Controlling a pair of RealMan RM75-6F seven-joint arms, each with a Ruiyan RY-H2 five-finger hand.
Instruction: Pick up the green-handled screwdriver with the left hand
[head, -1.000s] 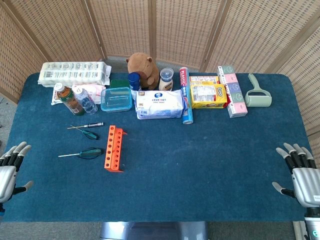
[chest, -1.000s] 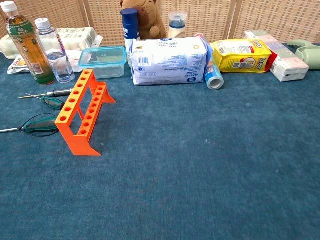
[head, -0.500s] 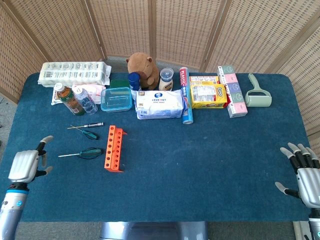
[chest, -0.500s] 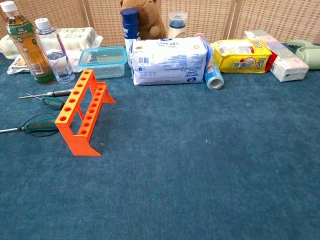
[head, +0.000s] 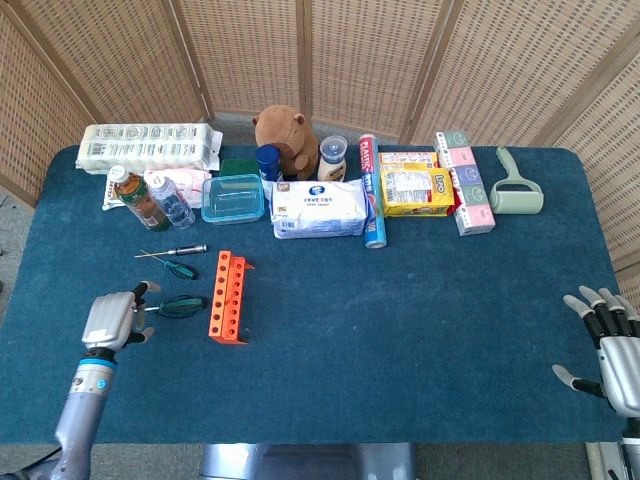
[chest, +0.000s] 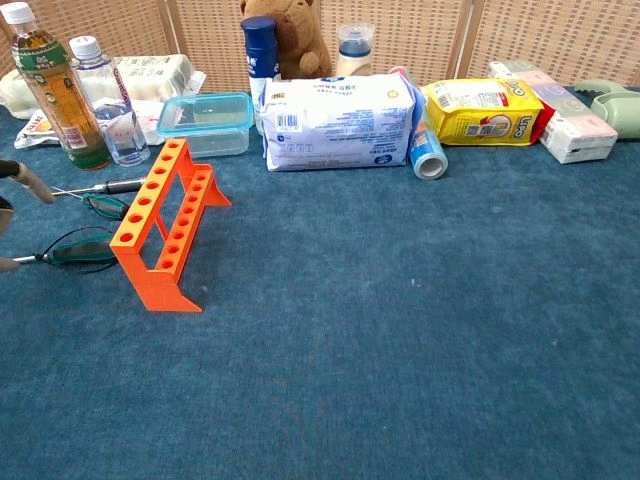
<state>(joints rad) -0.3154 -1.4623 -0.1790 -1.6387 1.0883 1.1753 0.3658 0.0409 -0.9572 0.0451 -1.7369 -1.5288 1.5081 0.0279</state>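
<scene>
The green-handled screwdriver (head: 180, 306) lies flat on the blue cloth just left of the orange rack (head: 227, 297), its thin shaft pointing left. My left hand (head: 111, 319) is over the tip end of that shaft, fingers apart and holding nothing. In the chest view the screwdriver's handle (chest: 84, 250) shows beside the rack (chest: 165, 225), and only fingertips (chest: 24, 179) of the left hand reach in at the left edge. My right hand (head: 611, 342) hovers open above the table's lower right corner, far from the tools.
A smaller green-handled screwdriver (head: 178, 268) and a black-handled one (head: 183, 250) lie just behind. Bottles (head: 140, 199), a clear box (head: 233, 198), a wipes pack (head: 320, 209), a plush toy (head: 287, 139) and boxes (head: 416, 190) line the back.
My left hand has moved in from the table's left edge to the right, now over the screwdriver's shaft. Its fingertips have entered the chest view. The right hand has barely moved.
</scene>
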